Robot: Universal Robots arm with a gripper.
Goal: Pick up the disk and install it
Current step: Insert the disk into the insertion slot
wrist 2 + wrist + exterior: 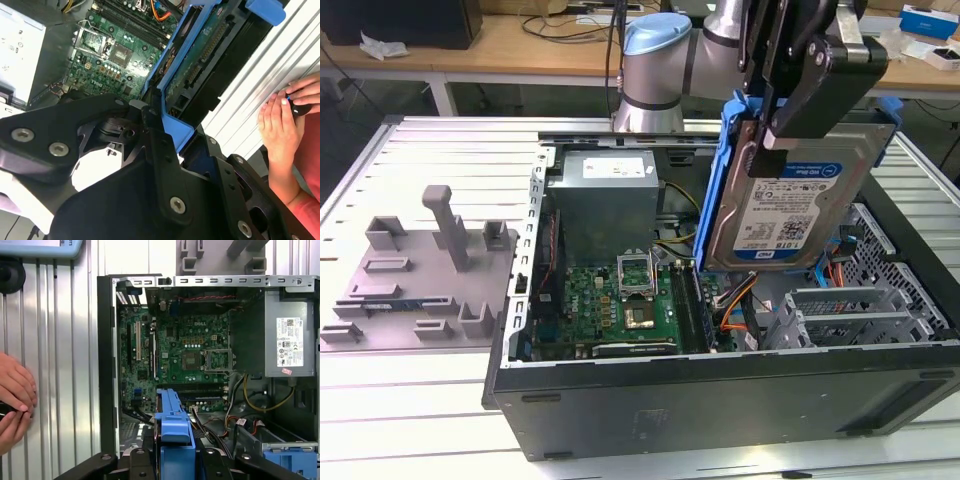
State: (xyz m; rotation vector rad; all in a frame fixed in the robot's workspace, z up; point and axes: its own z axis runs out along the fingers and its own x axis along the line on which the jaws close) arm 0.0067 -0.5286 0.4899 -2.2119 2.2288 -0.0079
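My gripper (769,136) is clamped on the disk (790,205), holding it tilted on edge above the open computer case (720,400), at two o'clock from the motherboard (610,300) in the exterior view.

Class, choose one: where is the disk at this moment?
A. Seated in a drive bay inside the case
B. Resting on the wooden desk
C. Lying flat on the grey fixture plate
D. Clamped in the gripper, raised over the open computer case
D: in the exterior view the gripper is shut on the disk, holding it upright above the open computer case.
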